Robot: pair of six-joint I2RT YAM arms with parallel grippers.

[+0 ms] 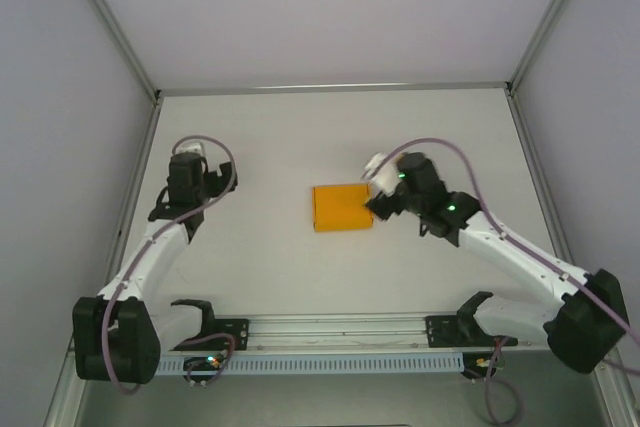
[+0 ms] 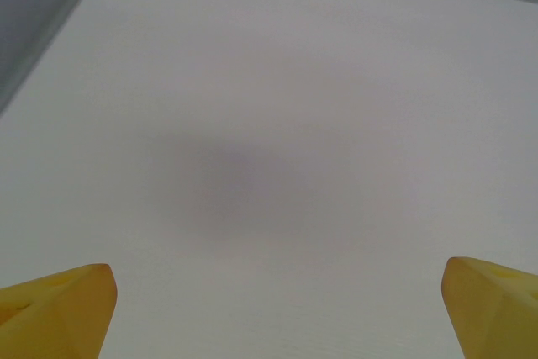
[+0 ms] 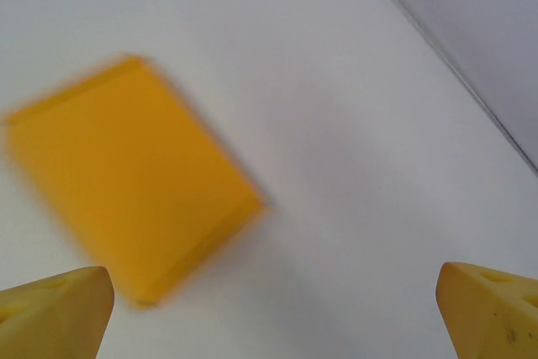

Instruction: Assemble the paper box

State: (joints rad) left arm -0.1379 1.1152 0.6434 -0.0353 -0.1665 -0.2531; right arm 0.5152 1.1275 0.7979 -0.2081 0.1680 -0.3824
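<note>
The paper box (image 1: 342, 207) is a small flat orange-yellow rectangle lying on the white table near its middle. In the right wrist view the paper box (image 3: 126, 178) lies ahead and to the left, a little blurred, and nothing touches it. My right gripper (image 1: 378, 209) hovers at the box's right edge. Its yellow fingertips (image 3: 59, 308) stand wide apart, so my right gripper (image 3: 273, 317) is open and empty. My left gripper (image 1: 188, 209) is over the left part of the table, well away from the box. In its own view my left gripper (image 2: 277, 313) is open over bare table.
White walls with metal posts (image 1: 110, 27) close in the table on three sides. A rail with a cable tray (image 1: 330, 347) runs along the near edge between the arm bases. Purple cables (image 1: 450, 152) loop above both arms.
</note>
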